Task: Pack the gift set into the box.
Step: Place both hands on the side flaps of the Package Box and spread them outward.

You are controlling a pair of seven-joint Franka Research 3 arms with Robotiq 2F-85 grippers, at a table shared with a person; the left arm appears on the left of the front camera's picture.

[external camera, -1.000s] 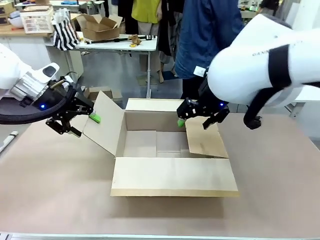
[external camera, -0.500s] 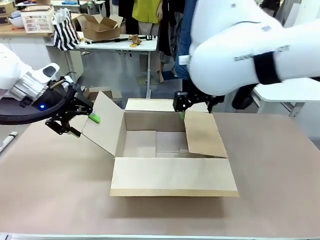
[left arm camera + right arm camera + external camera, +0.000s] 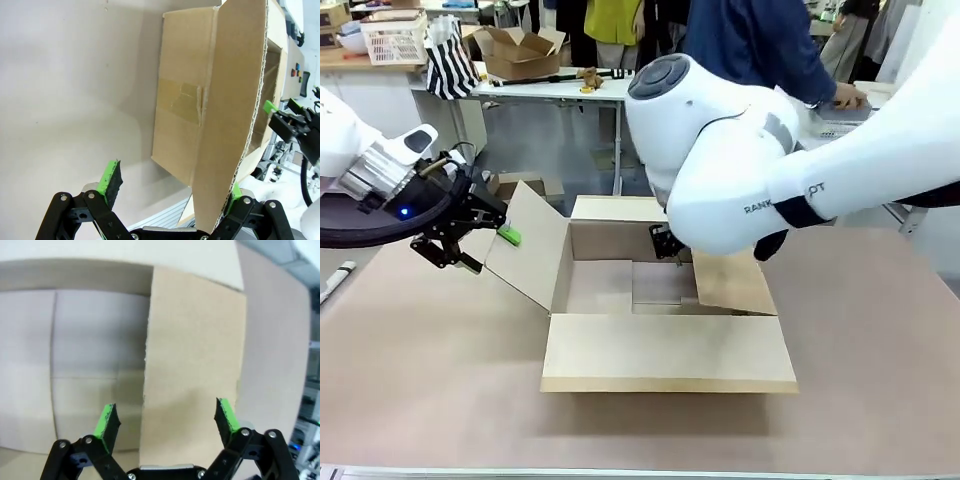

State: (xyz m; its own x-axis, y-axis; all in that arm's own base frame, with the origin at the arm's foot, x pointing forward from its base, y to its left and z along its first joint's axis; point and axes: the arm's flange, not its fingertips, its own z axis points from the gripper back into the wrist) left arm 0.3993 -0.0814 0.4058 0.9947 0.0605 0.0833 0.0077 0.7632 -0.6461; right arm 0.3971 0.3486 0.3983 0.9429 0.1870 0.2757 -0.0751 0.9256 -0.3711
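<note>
The box (image 3: 620,285) stands open in the middle of the table, its inside bare. My left gripper (image 3: 480,248) is open astride the raised left flap (image 3: 230,100), which passes between its fingers (image 3: 111,177). My right gripper (image 3: 666,243), mostly hidden under its own arm, is open over the right flap (image 3: 195,355), which leans in over the box. At the far right a person's hand rests on a pale slotted tray (image 3: 832,118) on a side table. It may be the gift set, but its contents do not show.
The near flap (image 3: 665,352) lies flat toward me and the far flap (image 3: 620,209) folds outward. My right arm's bulky elbow (image 3: 720,150) hangs over the box's far right side. A person in blue (image 3: 750,40) stands behind it. Bare table lies left, right and in front.
My right arm has swung left over the box, and its gripper slid from the right flap's far corner toward the box's back wall. The left gripper and the flaps stayed put.
</note>
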